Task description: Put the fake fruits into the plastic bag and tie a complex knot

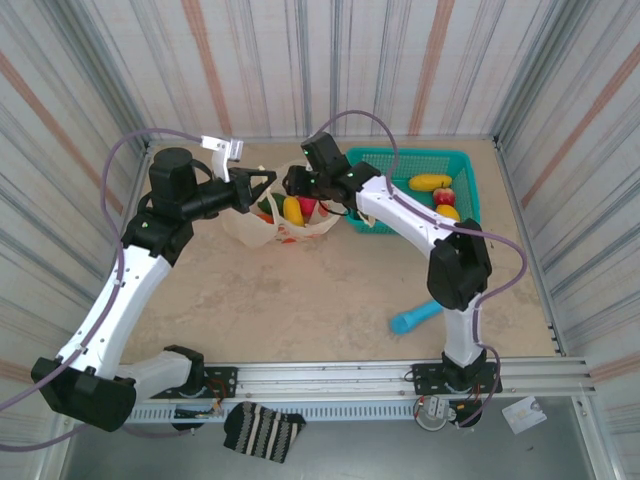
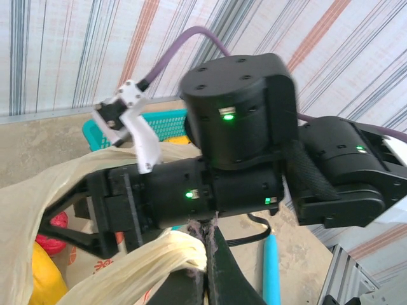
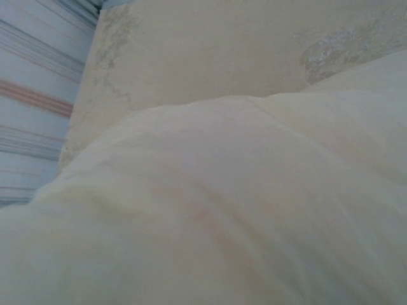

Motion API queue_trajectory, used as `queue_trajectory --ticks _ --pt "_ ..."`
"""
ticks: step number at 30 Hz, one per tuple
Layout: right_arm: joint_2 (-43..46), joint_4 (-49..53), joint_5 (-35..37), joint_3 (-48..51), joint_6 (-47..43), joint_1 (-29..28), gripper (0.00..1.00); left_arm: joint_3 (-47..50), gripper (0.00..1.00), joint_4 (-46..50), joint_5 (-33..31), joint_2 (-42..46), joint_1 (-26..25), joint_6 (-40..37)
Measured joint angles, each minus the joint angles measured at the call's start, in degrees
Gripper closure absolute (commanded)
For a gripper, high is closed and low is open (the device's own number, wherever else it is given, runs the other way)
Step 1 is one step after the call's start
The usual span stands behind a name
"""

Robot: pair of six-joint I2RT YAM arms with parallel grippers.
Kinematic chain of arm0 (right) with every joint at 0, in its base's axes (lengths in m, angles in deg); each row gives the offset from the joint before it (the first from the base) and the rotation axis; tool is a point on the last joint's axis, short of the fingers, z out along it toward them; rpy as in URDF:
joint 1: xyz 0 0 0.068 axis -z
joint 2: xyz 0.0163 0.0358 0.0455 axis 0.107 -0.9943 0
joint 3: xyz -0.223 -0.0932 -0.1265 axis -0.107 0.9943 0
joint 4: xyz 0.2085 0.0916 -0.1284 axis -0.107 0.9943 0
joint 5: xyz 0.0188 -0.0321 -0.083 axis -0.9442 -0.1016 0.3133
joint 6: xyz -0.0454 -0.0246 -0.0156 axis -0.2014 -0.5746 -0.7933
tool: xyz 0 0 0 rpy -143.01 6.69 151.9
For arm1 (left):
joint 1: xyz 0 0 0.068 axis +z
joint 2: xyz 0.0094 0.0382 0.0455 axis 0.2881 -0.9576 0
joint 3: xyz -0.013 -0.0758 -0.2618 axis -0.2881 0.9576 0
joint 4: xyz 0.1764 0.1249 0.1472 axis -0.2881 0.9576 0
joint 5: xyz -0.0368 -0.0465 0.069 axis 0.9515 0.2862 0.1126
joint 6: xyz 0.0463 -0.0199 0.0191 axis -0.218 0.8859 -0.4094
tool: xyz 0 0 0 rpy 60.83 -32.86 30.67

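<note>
Left gripper [image 1: 260, 188]: clenched, as far as the left wrist view shows, on a bunched loop handle [image 2: 168, 251] of the plastic bag [image 1: 250, 228], holding that side up.
Right gripper [image 2: 68, 219]: jaws spread at the bag's mouth with nothing seen between them. Bag film drapes over the upper finger and lies against the right wrist lens.
Bag position: far middle of the table [image 1: 300, 290], just beside the teal mesh basket [image 1: 466, 165].
Fake fruits in bag: a yellow piece [image 1: 292, 208] and a red piece [image 1: 308, 205] are plain to see. There is more red and green to their left, too small to name.
Fake fruits in basket: 3, a yellow one [image 1: 430, 182], a red apple [image 1: 443, 197] and another yellow [image 1: 448, 212].
Stage: filling, by my reading, with the knot not begun.
Risk 1: the film could snag on the spread right fingers when that arm pulls out, dragging the bag over and spilling fruit.
Risk 2: the thin handle could slip or tear in the left pinch under any hard tug, and the mouth would then collapse shut.
Risk 3: the 2 wrists sit close together over the bag, so a careless swing could knock them into each other.
Risk 4: the blue stick [image 1: 415, 317] lies well apart near the right arm's base, and it could be mistaken for fruit.
</note>
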Motion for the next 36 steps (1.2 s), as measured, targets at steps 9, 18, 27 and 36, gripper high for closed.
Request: queue_trajectory --ticks 9,18,27,36 --pt "15.0 -5.4 -6.2 8.3 -0.9 3.2 0.61 0.0 1.0 0.0 -0.7 0.0 0.0 0.0" --pt "26.8 -7.9 -13.5 13.5 -0.6 10.2 0.56 0.0 1.0 0.0 -0.8 0.0 0.0 0.2" --pt "27.1 2.2 -9.7 18.4 -5.0 26.6 0.48 0.0 1.0 0.0 -0.7 0.0 0.0 0.5" --pt "11.1 12.7 -2.8 20.6 -11.6 28.3 0.25 0.0 1.0 0.0 -0.3 0.0 0.0 0.5"
